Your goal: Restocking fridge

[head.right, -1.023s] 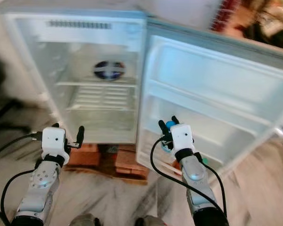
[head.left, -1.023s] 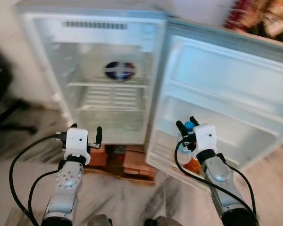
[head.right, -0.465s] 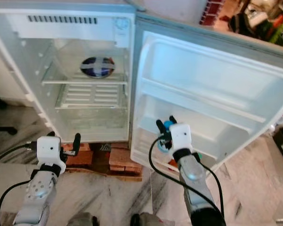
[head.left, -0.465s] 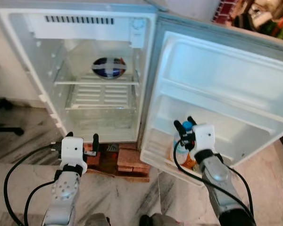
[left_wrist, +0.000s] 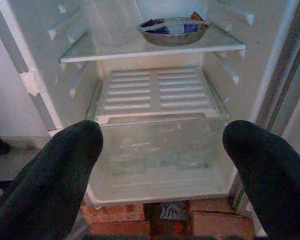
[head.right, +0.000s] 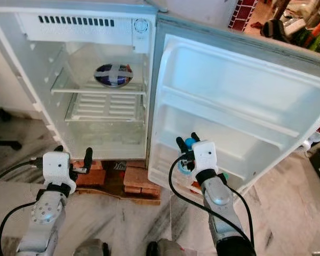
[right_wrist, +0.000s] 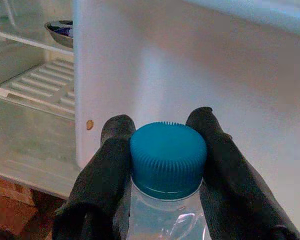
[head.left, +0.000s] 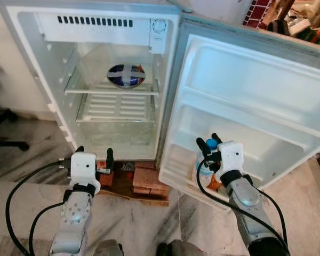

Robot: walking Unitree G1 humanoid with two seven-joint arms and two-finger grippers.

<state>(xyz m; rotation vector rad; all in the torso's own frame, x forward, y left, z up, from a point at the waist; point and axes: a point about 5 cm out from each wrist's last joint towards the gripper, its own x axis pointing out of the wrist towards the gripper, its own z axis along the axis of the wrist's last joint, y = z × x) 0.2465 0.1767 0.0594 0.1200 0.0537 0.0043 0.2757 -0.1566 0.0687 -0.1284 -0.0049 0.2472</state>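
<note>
An open fridge point(head.left: 53, 80) stands before me, its door point(head.left: 256, 90) swung out to the right. My right gripper point(head.left: 209, 145) is shut on a clear water bottle with a blue cap point(right_wrist: 167, 157), held upright over the door's lowest shelf point(head.left: 176, 176). The black fingers point(right_wrist: 112, 165) press on both sides of the bottle's neck. My left gripper point(head.left: 93, 154) is open and holds nothing, low in front of the fridge body. A steel bowl with a blue wrapper point(head.left: 126, 75) sits on the glass shelf point(left_wrist: 155, 47) inside.
Below the glass shelf is a white crisper drawer with a slatted lid point(left_wrist: 157, 97). The fridge rests on bricks point(head.left: 149, 181) over a marble floor. Something orange point(head.left: 213, 184) lies in the door's lowest shelf. Clutter stands at the back right point(head.left: 304, 21).
The camera has steadied and shifted a little, so the picture is sharper. Both grippers keep their places relative to the fridge; the bottle stays in the right gripper.
</note>
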